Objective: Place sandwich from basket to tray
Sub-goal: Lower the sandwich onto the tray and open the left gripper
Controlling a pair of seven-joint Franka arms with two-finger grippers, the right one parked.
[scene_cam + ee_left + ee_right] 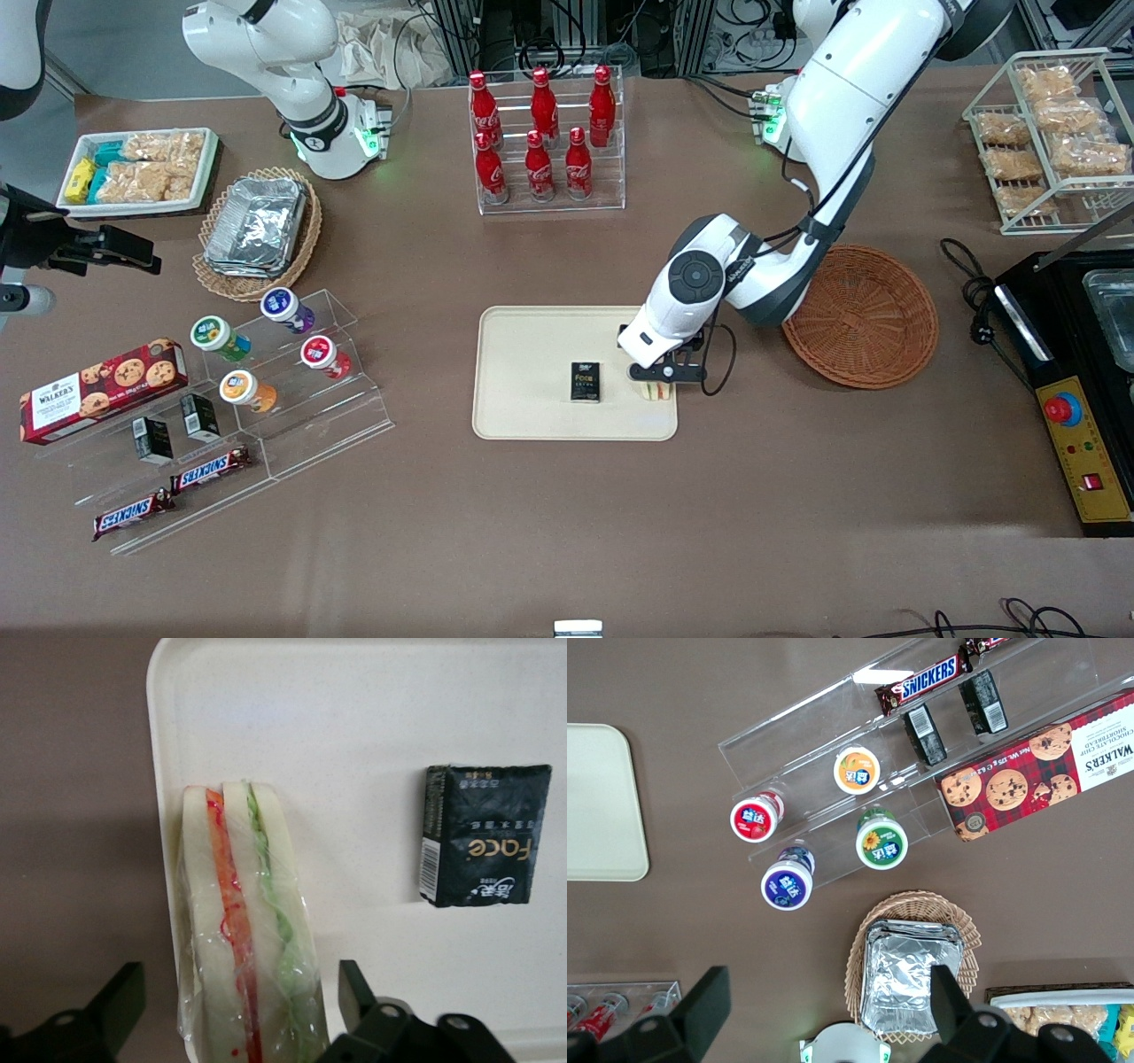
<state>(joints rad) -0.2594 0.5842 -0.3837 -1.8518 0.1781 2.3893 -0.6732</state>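
The sandwich (244, 939), a plastic-wrapped wedge of pale bread with red, orange and green filling, lies on the cream tray (354, 744), right at the tray's edge nearest the basket. In the front view the sandwich (656, 391) peeks out under my left gripper (660, 379). The gripper (239, 992) is open, its fingers (353, 985) standing apart on either side of the sandwich with gaps to it. The reddish-brown basket (861, 316) sits empty beside the tray (532, 354), toward the working arm's end.
A small black box (585, 382) lies on the tray beside the sandwich, also in the left wrist view (483, 846). A rack of red bottles (545, 133) stands farther from the front camera. A clear stand of snacks (257, 390) lies toward the parked arm's end.
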